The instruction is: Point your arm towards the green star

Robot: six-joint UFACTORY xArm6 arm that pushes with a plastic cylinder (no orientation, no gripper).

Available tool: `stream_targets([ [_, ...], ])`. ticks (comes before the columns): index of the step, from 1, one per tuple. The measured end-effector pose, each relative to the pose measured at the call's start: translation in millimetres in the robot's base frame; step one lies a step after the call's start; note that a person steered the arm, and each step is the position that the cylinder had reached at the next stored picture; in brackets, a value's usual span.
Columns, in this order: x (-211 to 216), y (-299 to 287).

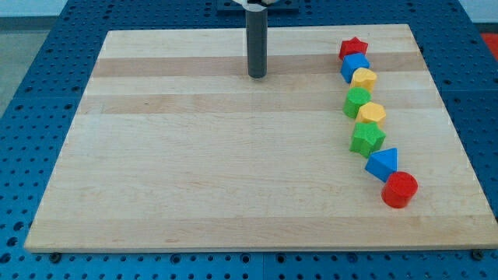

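Observation:
The green star (366,139) lies on the wooden board (194,155) at the view's right, in a chain of blocks running top to bottom. My tip (257,75) rests on the board near the view's top centre, far to the left of and above the green star. It touches no block.
The chain, from top to bottom: red star (352,48), blue cube (355,65), yellow heart (363,79), green cylinder (357,101), yellow hexagon (371,113), the green star, blue triangle (383,163), red cylinder (400,189). A blue pegboard table surrounds the board.

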State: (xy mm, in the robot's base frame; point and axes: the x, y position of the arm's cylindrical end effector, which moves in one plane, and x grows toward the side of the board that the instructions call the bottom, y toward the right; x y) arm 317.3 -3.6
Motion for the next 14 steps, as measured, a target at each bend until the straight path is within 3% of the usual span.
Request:
stream_targets([
  [3, 12, 4],
  [6, 245, 36],
  [8, 245, 38],
  [10, 198, 39],
  [14, 170, 59],
])
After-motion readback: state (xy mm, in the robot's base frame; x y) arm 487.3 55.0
